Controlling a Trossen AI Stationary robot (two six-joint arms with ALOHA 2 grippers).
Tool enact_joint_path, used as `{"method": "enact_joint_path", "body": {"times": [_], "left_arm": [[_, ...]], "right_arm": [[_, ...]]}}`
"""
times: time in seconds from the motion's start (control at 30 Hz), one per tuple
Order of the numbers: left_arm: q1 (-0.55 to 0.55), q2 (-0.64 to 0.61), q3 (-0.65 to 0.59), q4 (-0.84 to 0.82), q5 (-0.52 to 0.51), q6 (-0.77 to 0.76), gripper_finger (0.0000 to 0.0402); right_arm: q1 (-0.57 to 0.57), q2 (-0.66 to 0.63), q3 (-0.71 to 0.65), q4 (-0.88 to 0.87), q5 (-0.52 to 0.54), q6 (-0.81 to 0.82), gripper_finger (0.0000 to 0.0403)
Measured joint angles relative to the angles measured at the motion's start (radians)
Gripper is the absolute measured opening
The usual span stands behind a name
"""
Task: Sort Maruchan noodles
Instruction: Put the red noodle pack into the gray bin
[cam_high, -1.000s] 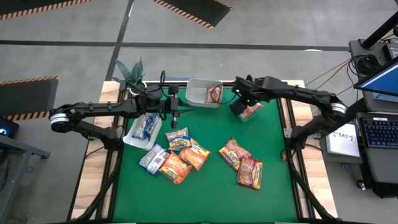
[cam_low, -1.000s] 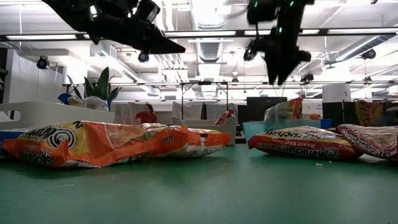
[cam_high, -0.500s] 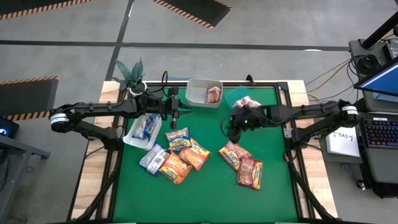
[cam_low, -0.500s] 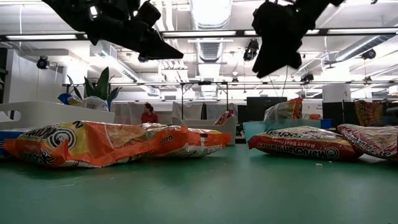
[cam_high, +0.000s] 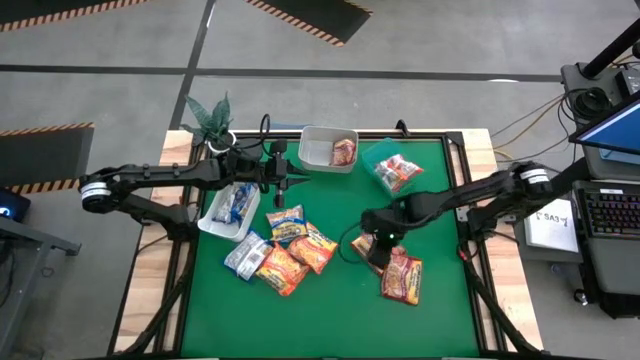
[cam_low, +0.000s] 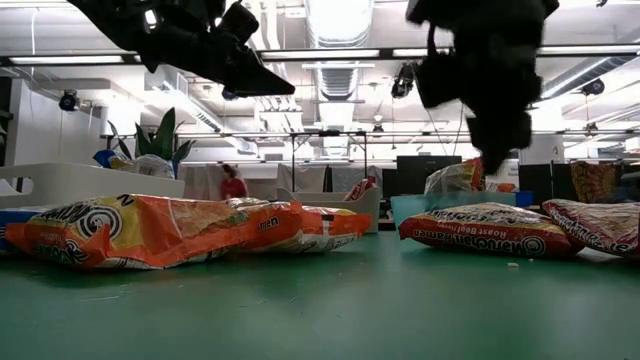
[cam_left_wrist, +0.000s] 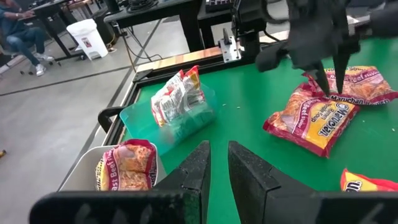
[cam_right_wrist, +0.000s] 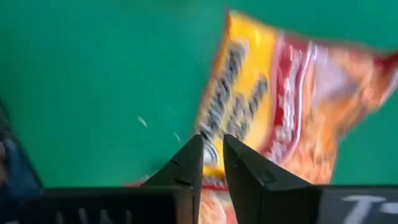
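Green felt covers the table (cam_high: 330, 320), a soft flat mat framed by pale wood, with concrete floor around it.

At the left, a white tub (cam_high: 212, 222) holds blue-and-white packets (cam_high: 238, 203), apparently the bin for that colour. The left hand (cam_high: 296, 181) hangs above the mat just beside this tub, empty, its fingers nearly together with only a thin gap; it seems to be waiting.

Next comes the loose heap of Maruchan noodles (cam_high: 285, 250): flat, crinkly, glossy packets in orange-yellow with one silvery-blue one, overlapping as if dumped unsorted. Behind them a second white tub (cam_high: 312, 152) holds a dark red packet (cam_high: 343, 151), so red likely goes there.

Right of centre, the right hand (cam_high: 372, 236) is low over a pair of red-and-yellow packets (cam_high: 400, 275), fingers narrowly parted and gripping nothing, tips pointed at the nearer packet's edge, probably lining up a pinch. Puffy film like this should crumple and may slip.

Farthest right at the back, a clear teal tub (cam_high: 374, 160) carries another packet (cam_high: 400, 170).
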Motion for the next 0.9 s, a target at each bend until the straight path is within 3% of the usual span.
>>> {"method": "enact_joint_path", "body": {"times": [0.1,0.33,0.47,0.7,0.9], "left_arm": [[0.0,0.0,0.0,0.0,0.0,0.0,0.0039],[0.0,0.0,0.0,0.002,0.0,0.007,0.0039],[0.0,0.0,0.0,0.012,0.0,0.008,0.0039],[0.0,0.0,0.0,0.012,0.0,0.007,0.0039],[0.0,0.0,0.0,0.012,0.001,0.005,0.0039]], "right_arm": [[0.004,0.07,0.021,-0.063,0.006,-0.008,0.0034],[-0.016,0.211,0.07,-0.01,0.061,-0.074,0.0013],[-0.054,0.248,0.09,0.103,0.181,-0.099,0.0012],[-0.158,0.257,0.121,0.132,0.523,0.029,0.0012],[-0.18,0.185,0.154,0.093,0.531,-0.029,0.0012]]}}
